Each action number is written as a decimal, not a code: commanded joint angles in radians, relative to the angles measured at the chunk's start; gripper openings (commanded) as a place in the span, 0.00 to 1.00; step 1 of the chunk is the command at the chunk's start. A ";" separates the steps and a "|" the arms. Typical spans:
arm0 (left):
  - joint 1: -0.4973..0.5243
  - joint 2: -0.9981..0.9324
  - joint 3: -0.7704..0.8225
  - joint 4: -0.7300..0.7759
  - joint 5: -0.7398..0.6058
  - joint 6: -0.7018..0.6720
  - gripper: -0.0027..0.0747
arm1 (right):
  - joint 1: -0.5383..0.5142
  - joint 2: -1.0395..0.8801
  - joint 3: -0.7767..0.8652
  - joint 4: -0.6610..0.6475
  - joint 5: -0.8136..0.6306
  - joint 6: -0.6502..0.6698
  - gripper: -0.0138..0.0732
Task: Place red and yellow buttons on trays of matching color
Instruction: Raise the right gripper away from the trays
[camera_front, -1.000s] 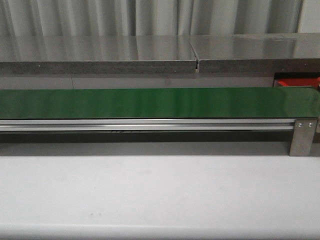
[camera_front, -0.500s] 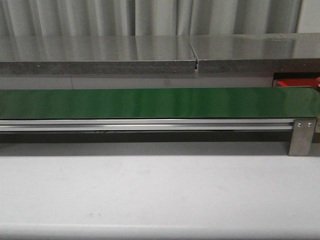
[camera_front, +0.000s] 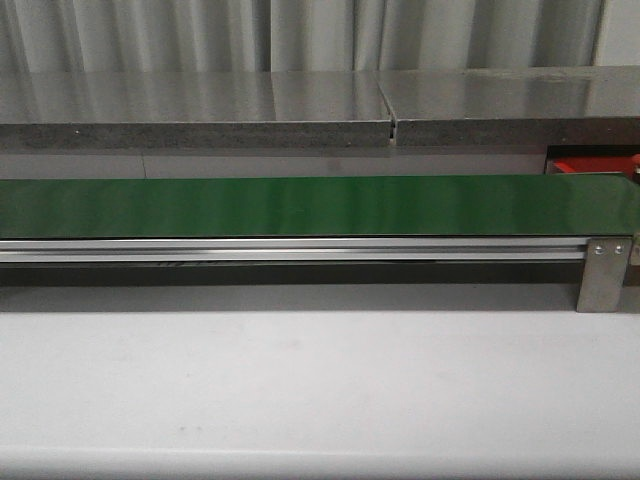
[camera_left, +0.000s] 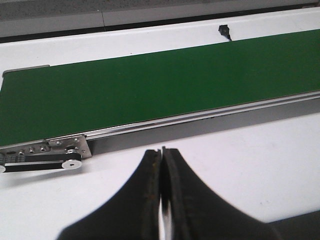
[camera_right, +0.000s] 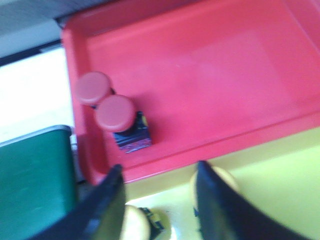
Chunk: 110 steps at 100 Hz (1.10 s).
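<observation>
red tray: 2 red buttons | left gripper together | right gripper apart, empty

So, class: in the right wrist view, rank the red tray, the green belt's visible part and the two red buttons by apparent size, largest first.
1. red tray
2. green belt, only a corner showing
3. the two red buttons: nearer one looks slightly larger than the farther one, but nearness to the camera may explain that, so call it a tie.

A long green conveyor belt crosses a pale table. Behind the belt runs a grey stone-like shelf, with grey pleated curtains above it.
</observation>
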 joint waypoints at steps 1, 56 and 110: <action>-0.008 -0.003 -0.028 -0.017 -0.062 -0.001 0.01 | 0.017 -0.095 -0.032 -0.006 0.001 -0.016 0.29; -0.008 -0.003 -0.028 -0.017 -0.062 -0.001 0.01 | 0.233 -0.461 0.143 -0.053 0.048 -0.020 0.07; -0.008 -0.003 -0.028 -0.019 -0.064 -0.001 0.01 | 0.323 -0.891 0.411 -0.054 0.046 -0.022 0.07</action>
